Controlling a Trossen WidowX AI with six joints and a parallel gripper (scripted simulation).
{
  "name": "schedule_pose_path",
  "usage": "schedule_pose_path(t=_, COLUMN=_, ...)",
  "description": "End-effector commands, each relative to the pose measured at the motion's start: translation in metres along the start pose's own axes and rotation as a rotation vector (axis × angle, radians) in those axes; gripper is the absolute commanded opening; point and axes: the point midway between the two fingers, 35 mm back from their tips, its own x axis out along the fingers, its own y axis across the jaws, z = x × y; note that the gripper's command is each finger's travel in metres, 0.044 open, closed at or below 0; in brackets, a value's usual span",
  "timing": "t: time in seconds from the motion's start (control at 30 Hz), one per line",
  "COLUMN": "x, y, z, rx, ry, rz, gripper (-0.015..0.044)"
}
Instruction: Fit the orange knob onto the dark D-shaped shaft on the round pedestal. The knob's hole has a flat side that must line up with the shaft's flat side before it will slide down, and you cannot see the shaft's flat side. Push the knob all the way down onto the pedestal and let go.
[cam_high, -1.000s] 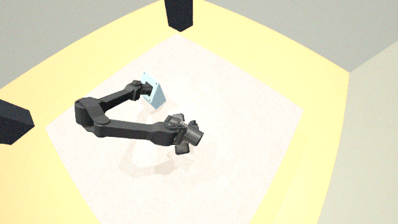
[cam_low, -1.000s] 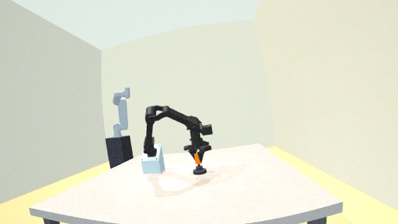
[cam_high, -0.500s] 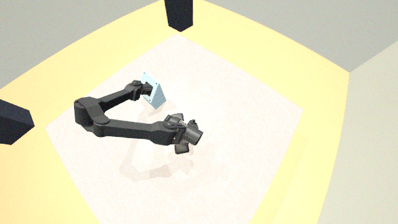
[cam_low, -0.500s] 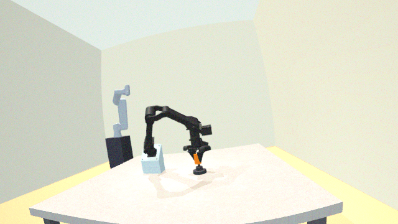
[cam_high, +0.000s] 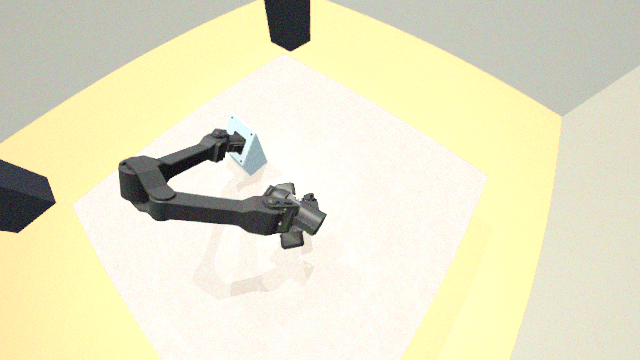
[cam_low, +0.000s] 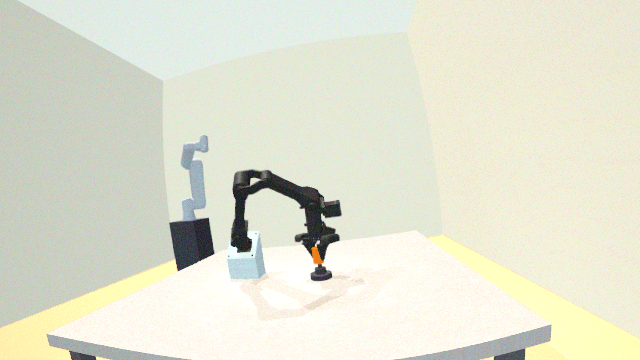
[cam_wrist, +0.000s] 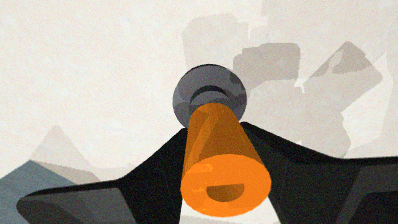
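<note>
The orange knob (cam_low: 317, 255) (cam_wrist: 220, 140) is held between the fingers of my gripper (cam_low: 318, 257) (cam_wrist: 213, 130), which is shut on it. In the wrist view its near end shows a D-shaped hole with a flat side. The round dark pedestal (cam_low: 321, 276) (cam_wrist: 181, 95) stands on the table, under the knob's far end. In the exterior view the knob's lower end is just above the pedestal's raised middle, with a short dark piece between them. The knob leans slightly there. The shaft's flat side is hidden. In the top view the arm hides knob and pedestal.
The light blue wedge-shaped base (cam_high: 256, 157) (cam_low: 246, 267) carries my arm, left of the pedestal in the exterior view. The table (cam_high: 400, 175) (cam_low: 425, 300) lies under both. A grey arm (cam_low: 197, 182) stands on a dark block (cam_low: 187, 244) beyond the table.
</note>
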Motion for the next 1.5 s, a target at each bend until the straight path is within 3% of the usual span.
schedule_pose_path(t=0.0, x=-0.0011, y=-0.0037, z=0.0026, rx=0.0, ry=-0.005, rz=-0.003, gripper=0.0)
schedule_pose_path(t=1.47, x=-0.0015, y=-0.0025, z=0.002, rx=0.0, ry=-0.005, rz=-0.003, gripper=0.0)
